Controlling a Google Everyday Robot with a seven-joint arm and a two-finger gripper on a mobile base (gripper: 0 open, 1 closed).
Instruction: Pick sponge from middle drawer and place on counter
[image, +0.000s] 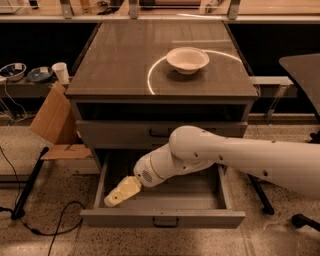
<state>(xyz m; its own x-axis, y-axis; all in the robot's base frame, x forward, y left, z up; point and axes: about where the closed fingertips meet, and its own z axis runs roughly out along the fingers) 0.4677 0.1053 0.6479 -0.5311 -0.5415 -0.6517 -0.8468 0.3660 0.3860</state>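
Note:
The middle drawer (200, 218) is pulled out wide open below the cabinet. My white arm reaches into it from the right. My gripper (114, 199), with its yellowish tip, is low inside the drawer's front left part. The sponge does not show; it is hidden or out of view. The counter (120, 70) is the glossy grey-brown top with a pale curved ring mark. A white bowl (187, 59) stands on it right of centre.
The handled drawer (115, 134) above is shut. A cardboard piece (52, 117) leans left of the cabinet, with a white cup (61, 72) on a low shelf behind. A black stand leg (30, 185) and cable (60, 220) lie on the floor. A dark table (302, 70) is at right.

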